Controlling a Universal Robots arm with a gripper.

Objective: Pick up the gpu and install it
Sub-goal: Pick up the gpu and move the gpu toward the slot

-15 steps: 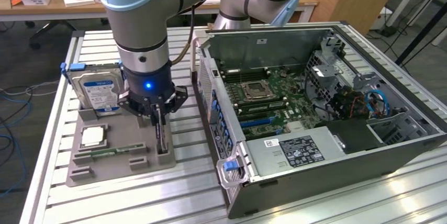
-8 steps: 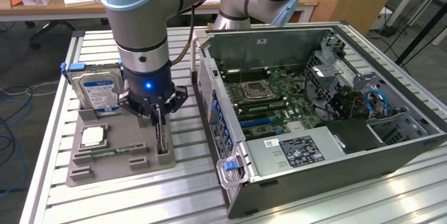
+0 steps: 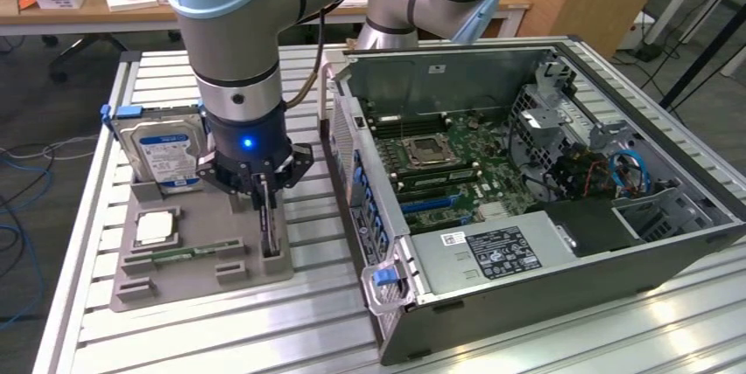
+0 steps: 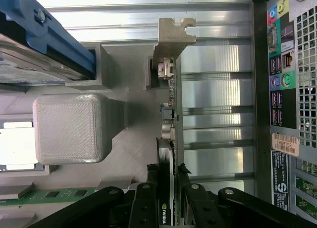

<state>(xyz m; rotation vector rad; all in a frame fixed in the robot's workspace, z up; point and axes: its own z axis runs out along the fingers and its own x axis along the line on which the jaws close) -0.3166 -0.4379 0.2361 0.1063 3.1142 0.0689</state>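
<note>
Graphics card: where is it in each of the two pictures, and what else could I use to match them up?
Exterior view: the graphics card stands on edge in the grey tray, toward the exterior view's left, gripped between the jaws.
Wrist view: the card is seen edge-on, running from the jaws to its silver bracket, between tray and computer case.
Shared landmark: the blue-labelled hard drive.
</note>
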